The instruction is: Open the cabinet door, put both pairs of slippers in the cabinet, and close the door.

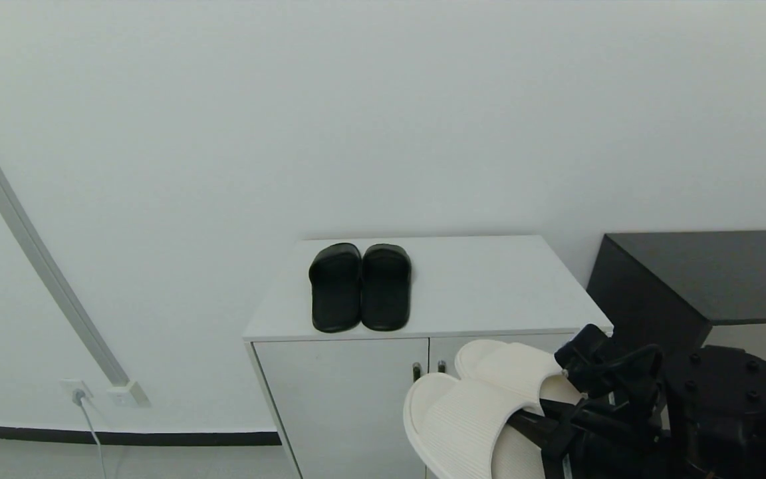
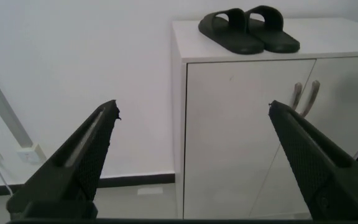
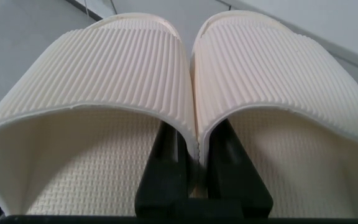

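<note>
White wall all round, and set against it the white cabinet (image 1: 489, 286) — both doors (image 1: 343, 399) are seen shut, the two handles (image 1: 416, 370) side by side at the middle seam. On the cabinet top, toward its left side, the black slippers (image 1: 360, 286) are laid flat, side by side and touching. In front of the right door the cream slippers (image 1: 483, 406) are held in the air, tilted, toe ends toward the cabinet. They are gripped by the right gripper (image 3: 194, 155): one finger is tucked under each strap, and the two inner edges are pinched together between them. The left gripper (image 2: 192, 107) is pointed at the cabinet front from its left side, jaws spread wide with nothing between them. A dark table (image 1: 709, 273) is stood just right of the cabinet — a wall socket (image 1: 76, 389) is seen low on the left.
</note>
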Controlling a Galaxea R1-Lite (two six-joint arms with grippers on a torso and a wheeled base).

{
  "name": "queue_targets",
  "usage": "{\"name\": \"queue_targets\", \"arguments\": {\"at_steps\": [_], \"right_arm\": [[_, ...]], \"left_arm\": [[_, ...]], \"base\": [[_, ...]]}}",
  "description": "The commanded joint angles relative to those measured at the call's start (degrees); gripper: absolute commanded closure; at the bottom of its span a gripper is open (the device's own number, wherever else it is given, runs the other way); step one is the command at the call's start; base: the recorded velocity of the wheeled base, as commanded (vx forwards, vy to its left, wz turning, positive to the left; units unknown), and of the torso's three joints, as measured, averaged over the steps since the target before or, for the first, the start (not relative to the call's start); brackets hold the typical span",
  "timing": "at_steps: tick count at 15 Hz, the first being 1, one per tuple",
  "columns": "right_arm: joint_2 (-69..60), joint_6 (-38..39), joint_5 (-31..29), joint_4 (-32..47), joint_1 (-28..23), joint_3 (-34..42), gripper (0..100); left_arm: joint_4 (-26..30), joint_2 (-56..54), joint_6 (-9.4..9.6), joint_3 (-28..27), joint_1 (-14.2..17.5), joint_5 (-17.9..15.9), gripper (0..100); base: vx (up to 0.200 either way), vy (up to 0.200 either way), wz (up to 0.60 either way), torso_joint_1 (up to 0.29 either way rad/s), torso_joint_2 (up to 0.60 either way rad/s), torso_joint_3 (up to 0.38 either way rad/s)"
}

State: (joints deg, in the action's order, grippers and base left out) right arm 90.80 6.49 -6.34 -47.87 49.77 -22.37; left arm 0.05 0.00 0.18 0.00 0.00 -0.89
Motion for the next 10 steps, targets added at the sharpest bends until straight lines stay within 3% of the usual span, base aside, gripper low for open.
{"name": "queue_targets", "arguments": {"at_steps": [1, 10], "right_arm": [[0.17, 0.02, 0.01, -0.03, -0.03, 0.13, 100], [0.96, 0.02, 0.1, -2.14, -0.64, 2.42, 100]], "left_arm": [[0.04, 0.09, -0.01, 0.0, 0.0, 0.01, 0], [-0.05, 0.09, -0.01, 0.0, 0.0, 0.1, 0]], "base": [[0.0, 0.0, 0.0, -0.173, 0.4, 0.217], [0.0, 0.0, 0.0, -0.219, 0.53, 0.312]]}}
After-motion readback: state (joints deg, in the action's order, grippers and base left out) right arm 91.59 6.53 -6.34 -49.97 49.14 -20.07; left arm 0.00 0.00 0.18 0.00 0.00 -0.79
